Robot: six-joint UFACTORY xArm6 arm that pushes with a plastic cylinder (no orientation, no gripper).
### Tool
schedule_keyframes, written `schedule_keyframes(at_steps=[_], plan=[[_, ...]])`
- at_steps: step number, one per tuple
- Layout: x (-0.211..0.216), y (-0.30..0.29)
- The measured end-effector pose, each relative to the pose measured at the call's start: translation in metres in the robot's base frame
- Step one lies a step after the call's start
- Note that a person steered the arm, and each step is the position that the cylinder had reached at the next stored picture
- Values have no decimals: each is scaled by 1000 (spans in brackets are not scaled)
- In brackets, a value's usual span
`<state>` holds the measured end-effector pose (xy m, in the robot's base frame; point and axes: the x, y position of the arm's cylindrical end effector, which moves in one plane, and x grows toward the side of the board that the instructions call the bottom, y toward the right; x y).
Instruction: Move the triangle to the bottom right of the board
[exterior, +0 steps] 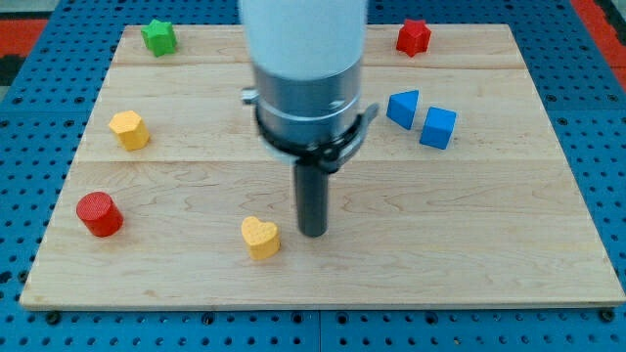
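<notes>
Blue triangle (402, 108) sits upper right; my tip (313, 233), a bare rod grasping nothing, should approach from its upper-left side

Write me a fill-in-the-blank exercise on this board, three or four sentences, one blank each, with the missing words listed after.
1. My tip rests just to the view's right of the yellow ____ block.
2. The blue triangle sits beside the blue cube, on the cube's view-____ side.
3. The green star lies near the board's top-____ corner.
4. The red cylinder lies toward the view's bottom from the ____ hexagon.

Missing words: heart; left; left; yellow
</notes>
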<state>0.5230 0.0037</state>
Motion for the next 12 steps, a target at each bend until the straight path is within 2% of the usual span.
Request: schedule_keyframes(at_steps=[1, 2, 3, 4, 5, 6, 8, 10, 12], plan=[[-61, -29], [-136, -4], [-187, 31], [-213, 70], [-186, 111], [-160, 107], [-81, 86], [-86, 119], [-12, 140]])
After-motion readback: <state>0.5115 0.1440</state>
